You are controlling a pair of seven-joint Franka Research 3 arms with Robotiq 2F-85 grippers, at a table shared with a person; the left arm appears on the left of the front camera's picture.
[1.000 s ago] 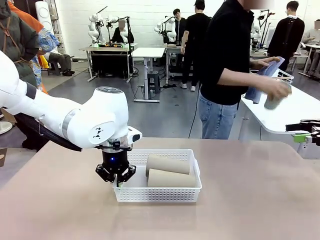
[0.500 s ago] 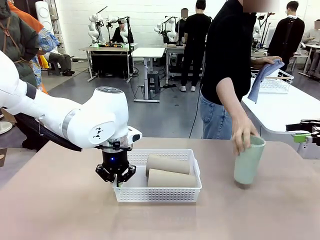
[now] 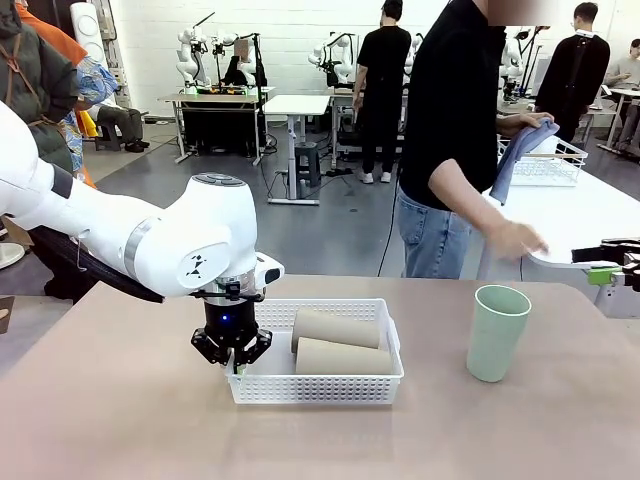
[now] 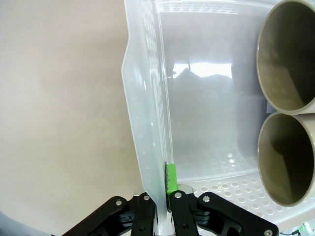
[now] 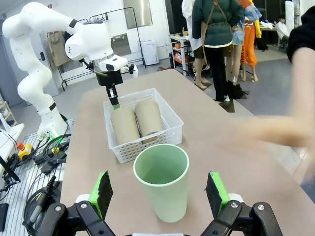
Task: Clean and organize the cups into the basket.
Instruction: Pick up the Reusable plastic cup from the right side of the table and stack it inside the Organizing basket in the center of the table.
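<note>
Two tan cups (image 3: 336,328) (image 3: 343,357) lie side by side in the white lattice basket (image 3: 320,388). My left gripper (image 3: 235,368) points straight down, shut on the basket's left wall. In the left wrist view the left gripper (image 4: 165,184) clamps the thin wall of the basket (image 4: 142,98), and the tan cups (image 4: 290,54) (image 4: 288,164) show their open mouths. A mint-green cup (image 3: 497,333) stands upright on the table, right of the basket. My right gripper (image 5: 160,194) is open, its green pads pointing toward the mint cup (image 5: 161,182) and apart from it.
The person stands at the far right edge, one hand (image 3: 520,240) above and behind the mint cup, the other holding a blue cloth (image 3: 515,155). A white table (image 3: 600,215) with a wire basket (image 3: 545,165) sits behind them. Bare tabletop (image 3: 130,420) lies left of and in front of the basket.
The person wiped the mint cup with the cloth, set it upright on the table, then let go and drew the hand back. Neither arm has moved.
</note>
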